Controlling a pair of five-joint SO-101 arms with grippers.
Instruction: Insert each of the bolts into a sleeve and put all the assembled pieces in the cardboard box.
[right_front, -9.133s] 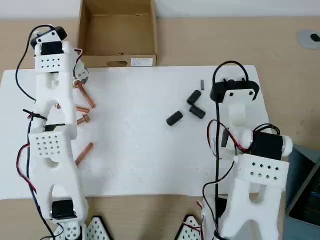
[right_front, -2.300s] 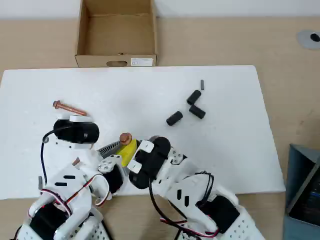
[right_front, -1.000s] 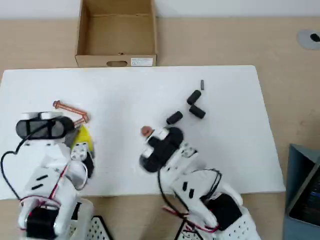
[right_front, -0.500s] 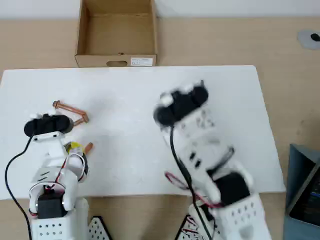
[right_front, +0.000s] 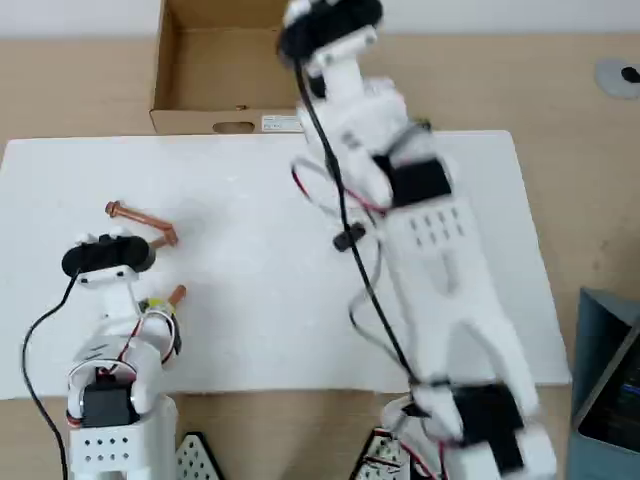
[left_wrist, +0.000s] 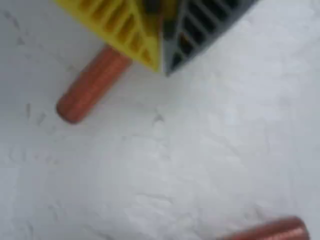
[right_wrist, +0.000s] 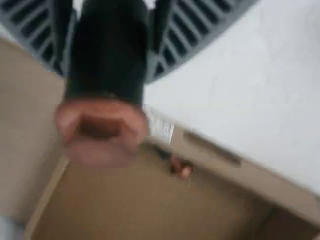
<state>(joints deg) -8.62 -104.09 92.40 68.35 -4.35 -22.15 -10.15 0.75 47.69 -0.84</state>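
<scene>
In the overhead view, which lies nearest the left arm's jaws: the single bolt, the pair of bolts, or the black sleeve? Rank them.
From the left gripper:
1. Single bolt, right beside the jaws.
2. Pair of bolts, just beyond, on the same left side.
3. Black sleeve, well off to the right.

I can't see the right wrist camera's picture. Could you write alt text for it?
The right gripper holds a black sleeve with the head of a copper bolt sticking out of its end, just above the open cardboard box. Beyond the box's wall lies the white mat.
</scene>
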